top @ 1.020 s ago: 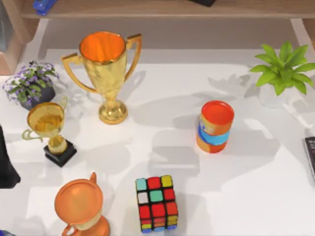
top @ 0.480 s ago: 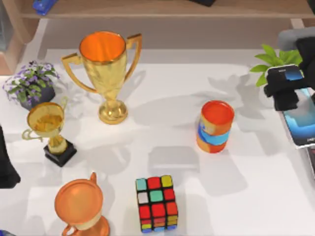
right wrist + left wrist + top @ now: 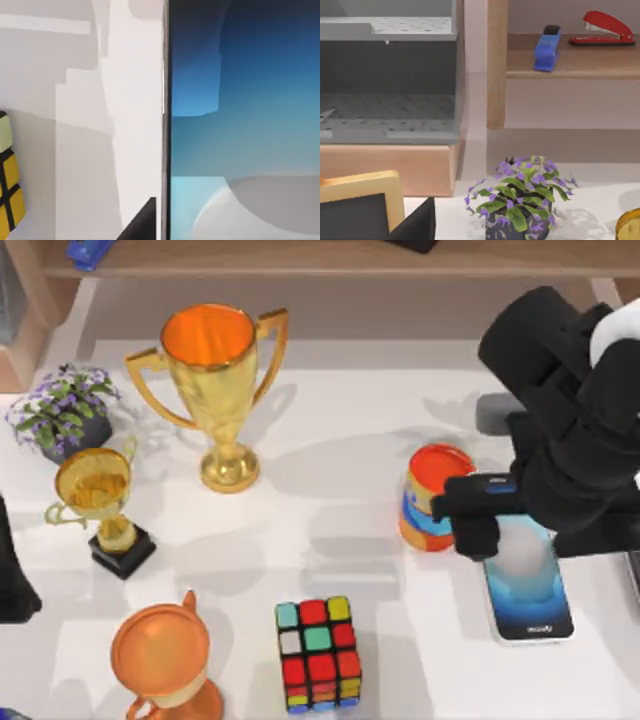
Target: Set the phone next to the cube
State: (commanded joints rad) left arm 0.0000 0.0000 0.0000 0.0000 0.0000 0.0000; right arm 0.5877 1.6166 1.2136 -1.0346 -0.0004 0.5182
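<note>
Cube (image 3: 319,654): on tabletop (image 3: 350,490), untouched. Phone (image 3: 528,590): right of cube, well apart, newly carried in from the far right, pinched at its top end by right pincer (image 3: 492,508); placement still pending. Left pincer: parked left of cube.

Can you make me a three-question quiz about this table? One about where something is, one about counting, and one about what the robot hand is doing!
1. Where is the cube?
A. at the near edge, left of the phone
B. on the shelf
C. inside a trophy

2. How many trophies stand on the table?
A. one
B. three
C. five

3. What is the right gripper doing?
A. holding the phone
B. holding the cube
C. holding nothing

Answers: 1 A, the top view shows the cube low down with the phone to its right. 2 B, two gold cups and one orange cup. 3 A, its fingers are closed on the phone's top end.
</note>
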